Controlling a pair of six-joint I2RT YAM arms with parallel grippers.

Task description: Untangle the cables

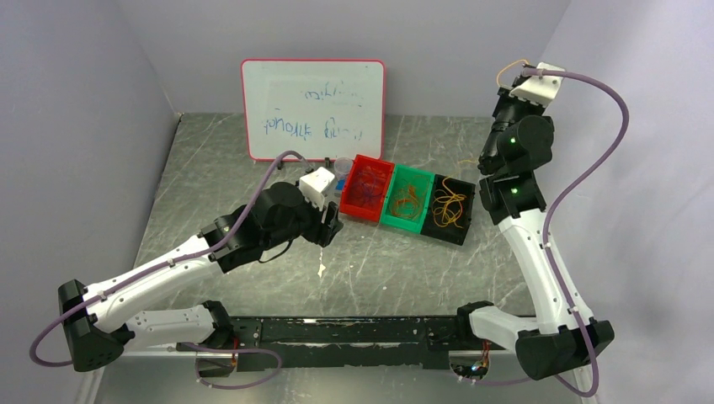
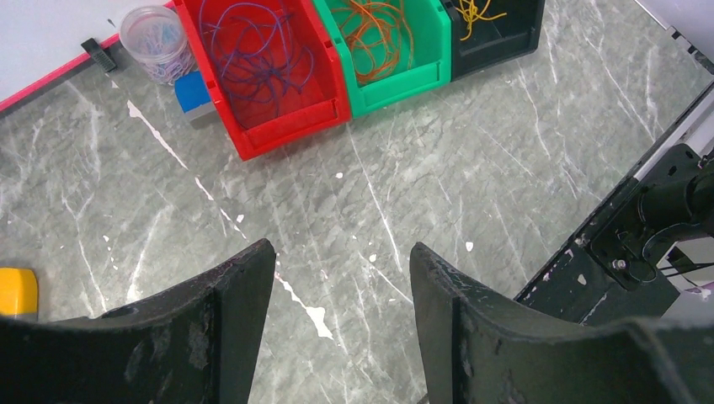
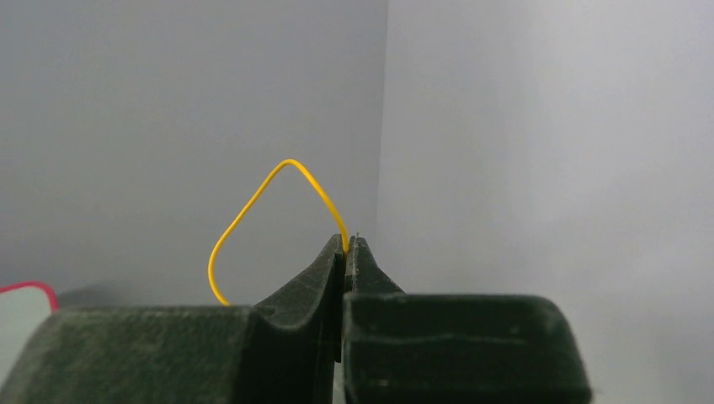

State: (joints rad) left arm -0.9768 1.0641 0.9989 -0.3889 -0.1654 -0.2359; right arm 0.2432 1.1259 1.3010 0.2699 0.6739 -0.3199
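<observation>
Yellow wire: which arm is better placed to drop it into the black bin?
Right. The right gripper is shut on the yellow wire, held high on the black bin's side, which holds other yellow wires. The left gripper is open and empty, well above the table by the red bin.

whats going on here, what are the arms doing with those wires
Two robot arms seem to be sorting thin cables by colour. The right gripper is raised high, shut on one yellow cable that loops out beside its fingers. The left gripper hovers open and empty over the table, in front of the red bin. The red bin holds purple cables, the green bin orange cables, and the black bin yellow cables.
</observation>
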